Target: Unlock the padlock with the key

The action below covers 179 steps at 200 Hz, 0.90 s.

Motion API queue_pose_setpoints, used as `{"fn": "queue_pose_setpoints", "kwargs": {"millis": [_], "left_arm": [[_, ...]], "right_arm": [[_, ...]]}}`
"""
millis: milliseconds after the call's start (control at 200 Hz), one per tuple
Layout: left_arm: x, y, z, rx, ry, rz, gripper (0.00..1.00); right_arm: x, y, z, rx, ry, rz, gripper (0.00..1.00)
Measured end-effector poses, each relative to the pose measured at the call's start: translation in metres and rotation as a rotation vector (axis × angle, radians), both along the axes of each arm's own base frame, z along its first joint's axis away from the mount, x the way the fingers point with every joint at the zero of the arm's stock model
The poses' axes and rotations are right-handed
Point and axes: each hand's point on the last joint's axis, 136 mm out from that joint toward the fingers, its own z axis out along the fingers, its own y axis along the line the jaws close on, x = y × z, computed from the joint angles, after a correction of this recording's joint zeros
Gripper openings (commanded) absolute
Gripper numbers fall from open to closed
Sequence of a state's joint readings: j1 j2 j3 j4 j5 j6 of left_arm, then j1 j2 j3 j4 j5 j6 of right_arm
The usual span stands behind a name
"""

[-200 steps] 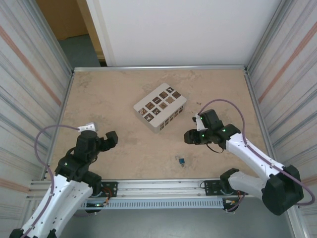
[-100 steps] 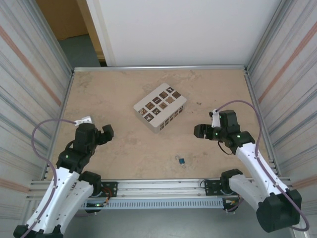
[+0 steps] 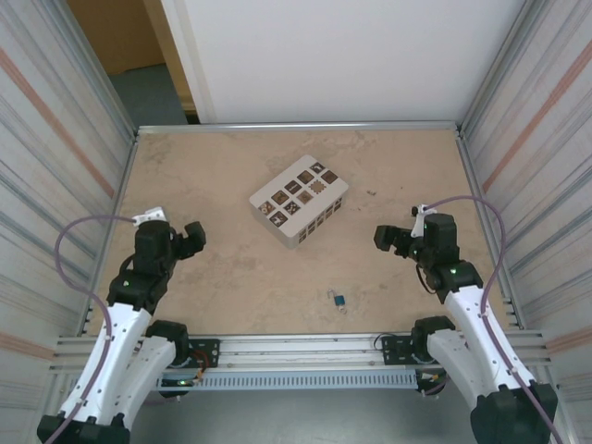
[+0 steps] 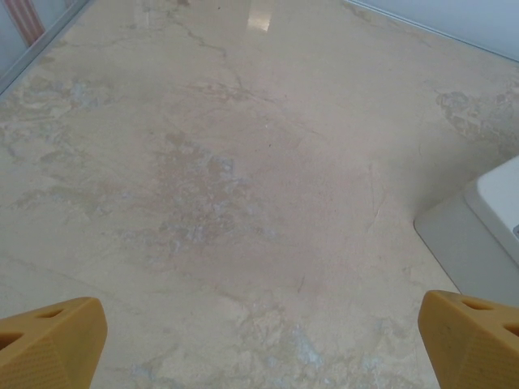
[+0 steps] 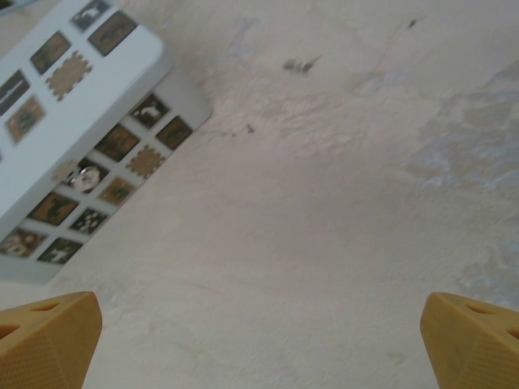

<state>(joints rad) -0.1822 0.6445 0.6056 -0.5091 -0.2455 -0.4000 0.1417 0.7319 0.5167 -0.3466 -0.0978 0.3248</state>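
A small blue item lies on the table near the front edge, between the two arms; it is too small to tell whether it is the padlock or the key. My left gripper hovers at the left side of the table, far from it, open with nothing between its yellow fingertips. At the right side my right gripper is open and empty too, up and to the right of the blue item. In the wrist views, the left gripper and the right gripper each have bare table between the jaws.
A white box with patterned tiles on its top and side sits mid-table, its corner at the right edge of the left wrist view. A shiny metal piece sits in one side tile. Metal rails and walls border the table.
Both arms have drawn back outward, the left to the left and the right to the right. The right gripper has opened wide. The blue item has not moved.
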Motion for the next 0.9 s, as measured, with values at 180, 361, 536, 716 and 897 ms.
{"fn": "queue_pose_setpoints", "kwargs": {"millis": [180, 361, 536, 716, 897], "left_arm": [[0.013, 0.002, -0.003, 0.067, -0.048, -0.022, 0.99], [0.023, 0.010, -0.005, 0.134, -0.093, -0.011, 0.99], [0.035, 0.014, -0.008, 0.191, -0.134, 0.000, 0.99], [0.043, 0.014, -0.023, 0.237, -0.139, -0.019, 0.99], [0.051, 0.014, -0.029, 0.278, -0.150, -0.040, 0.99]], "right_arm": [[0.011, -0.018, -0.004, -0.115, -0.091, -0.045, 0.99], [0.020, -0.035, -0.018, -0.205, -0.165, -0.081, 0.99], [0.037, -0.053, -0.027, -0.230, -0.208, -0.147, 0.99], [0.057, -0.056, -0.028, -0.230, -0.257, -0.163, 0.99], [0.074, -0.055, -0.030, -0.249, -0.302, -0.151, 0.99]]}}
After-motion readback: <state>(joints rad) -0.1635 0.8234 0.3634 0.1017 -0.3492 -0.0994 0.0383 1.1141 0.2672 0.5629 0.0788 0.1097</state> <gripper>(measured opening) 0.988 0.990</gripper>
